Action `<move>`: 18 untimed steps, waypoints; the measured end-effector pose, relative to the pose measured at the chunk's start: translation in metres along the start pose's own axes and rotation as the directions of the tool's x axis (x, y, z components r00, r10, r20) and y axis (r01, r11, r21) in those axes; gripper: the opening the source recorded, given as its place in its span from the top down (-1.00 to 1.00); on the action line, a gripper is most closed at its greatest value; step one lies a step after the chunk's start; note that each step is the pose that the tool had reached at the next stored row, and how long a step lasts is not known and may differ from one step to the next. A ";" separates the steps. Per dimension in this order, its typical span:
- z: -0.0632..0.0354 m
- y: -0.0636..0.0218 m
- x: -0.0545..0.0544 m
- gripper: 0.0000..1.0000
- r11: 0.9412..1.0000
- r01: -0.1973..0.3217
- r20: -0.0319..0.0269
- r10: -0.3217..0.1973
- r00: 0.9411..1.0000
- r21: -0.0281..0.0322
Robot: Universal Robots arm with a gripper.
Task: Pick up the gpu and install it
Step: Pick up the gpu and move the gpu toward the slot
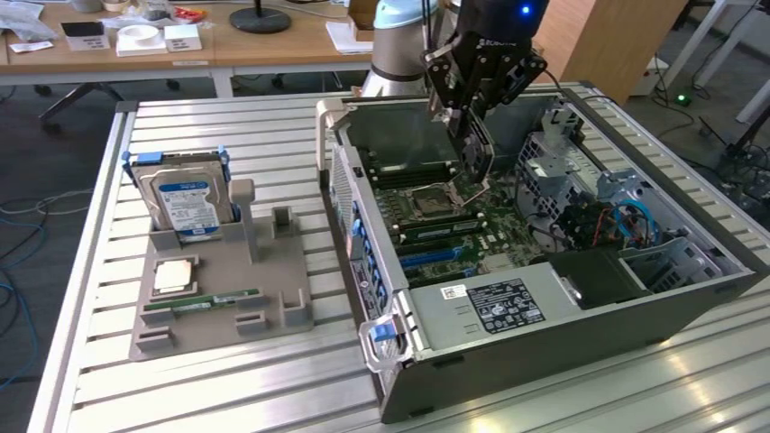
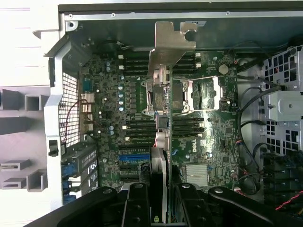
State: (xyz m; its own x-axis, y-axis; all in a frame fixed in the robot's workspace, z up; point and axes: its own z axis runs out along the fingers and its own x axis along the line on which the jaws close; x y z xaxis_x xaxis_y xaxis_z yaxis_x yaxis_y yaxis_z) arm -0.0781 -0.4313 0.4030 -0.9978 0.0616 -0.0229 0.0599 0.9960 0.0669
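My gripper [image 1: 473,113] hangs over the open computer case [image 1: 565,338], shut on the gpu [image 1: 474,155]. The card is a thin dark board held upright, its lower edge well above the motherboard [image 1: 439,230] near the processor socket. In the wrist view the gpu [image 2: 161,156] runs edge-on away from my gripper [image 2: 161,201], and its silver bracket [image 2: 170,47] reaches towards the case's wall. A black finger [image 2: 137,203] presses on each side of the card. Blue and black expansion slots [image 2: 135,163] lie beside the card's edge.
Beside the case, a grey holder [image 1: 277,271] on the slatted aluminium table [image 1: 241,126] carries a blue-labelled hard drive [image 1: 187,194], a processor chip [image 1: 176,275] and a green memory stick [image 1: 219,300]. Drive cages and cables [image 1: 601,216] crowd the case on the exterior view's right.
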 end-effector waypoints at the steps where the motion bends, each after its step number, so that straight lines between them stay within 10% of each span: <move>1: 0.0000 0.0000 0.000 0.47 1.000 0.000 0.000 0.000 1.000 0.000; 18: 0.0005 0.0006 -0.009 0.47 1.000 0.000 0.000 0.000 1.000 -0.001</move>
State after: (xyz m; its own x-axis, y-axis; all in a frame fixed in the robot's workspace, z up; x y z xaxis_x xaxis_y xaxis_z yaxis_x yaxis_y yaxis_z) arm -0.0687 -0.4313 0.4027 -0.9978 0.0615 -0.0229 0.0598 0.9959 0.0684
